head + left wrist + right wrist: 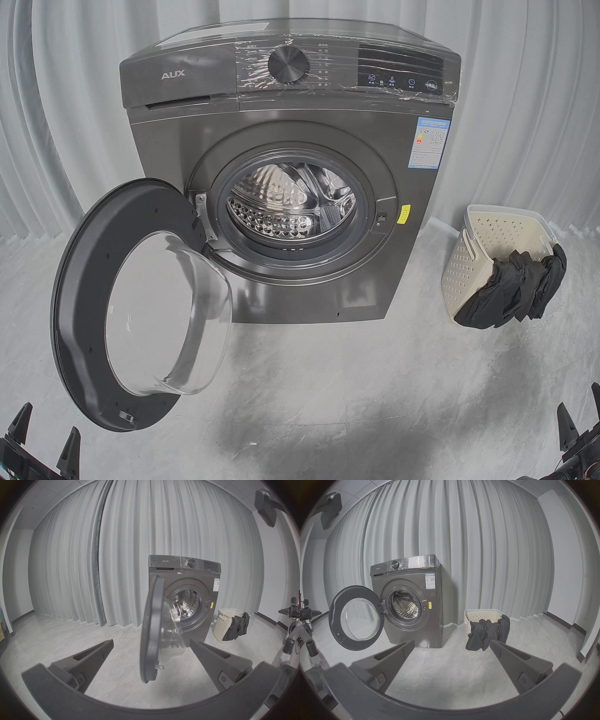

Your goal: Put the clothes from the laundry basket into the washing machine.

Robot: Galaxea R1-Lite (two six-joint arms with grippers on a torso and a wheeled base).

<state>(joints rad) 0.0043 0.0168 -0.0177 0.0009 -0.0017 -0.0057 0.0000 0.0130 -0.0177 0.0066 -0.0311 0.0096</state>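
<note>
Well ahead of right gripper (451, 642), black clothes (484, 633) hang over laundry basket (481, 615) rim; washing machine (434, 620) door (335, 617) open, drum (404, 606) looks empty; left gripper (49, 422) and right both spread, empty, so loading not started.

Matte black left gripper (50, 417) at lower left, matching right gripper (579, 397) at lower right, wedge-shaped tapered fingers (93, 655), round screw (82, 679) near each base.

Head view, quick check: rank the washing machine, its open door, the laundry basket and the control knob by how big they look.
1. washing machine
2. open door, though it swings nearer the camera, which inflates it
3. laundry basket
4. control knob, clearly smallest
</note>
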